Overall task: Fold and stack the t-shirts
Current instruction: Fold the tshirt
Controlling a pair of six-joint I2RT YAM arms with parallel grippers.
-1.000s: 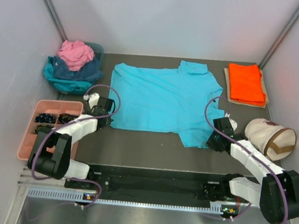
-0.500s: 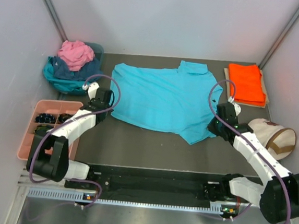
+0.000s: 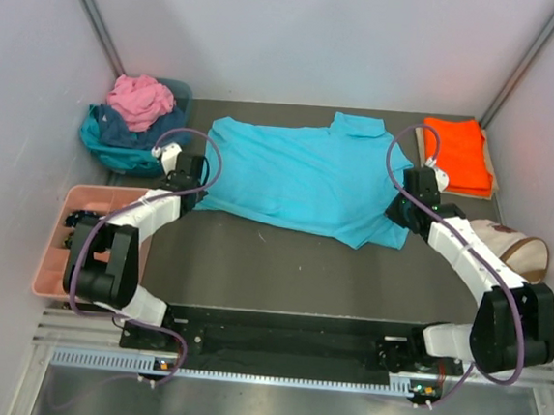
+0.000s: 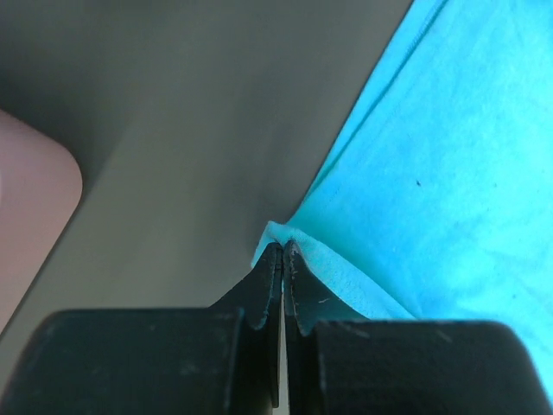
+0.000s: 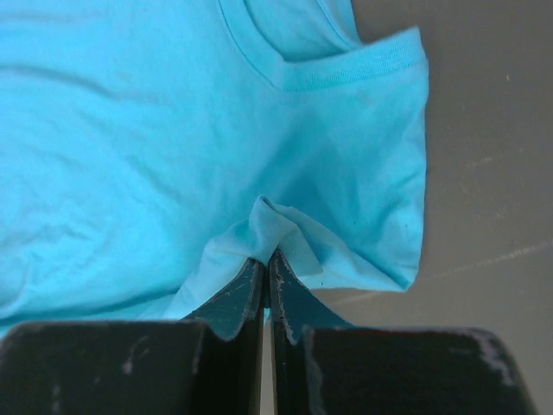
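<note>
Turquoise t-shirt (image 3: 304, 176) laid across table centre, near edge gathered at both ends; heap of pink, navy and teal t-shirts (image 3: 134, 117) at far left; orange t-shirt (image 3: 456, 153) folded at far right; left gripper (image 4: 283, 251) and right gripper (image 5: 266, 257) each clamped tight on a pinch of turquoise cloth.

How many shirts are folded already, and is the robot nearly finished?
Not nearly. One looks done: the orange t-shirt lies folded at the far right. In hand: the turquoise t-shirt, spread out, with the left gripper and right gripper each shut on its cloth. Left: the pink t-shirt, navy t-shirt and teal t-shirt heaped at the far left, then stacking.
</note>
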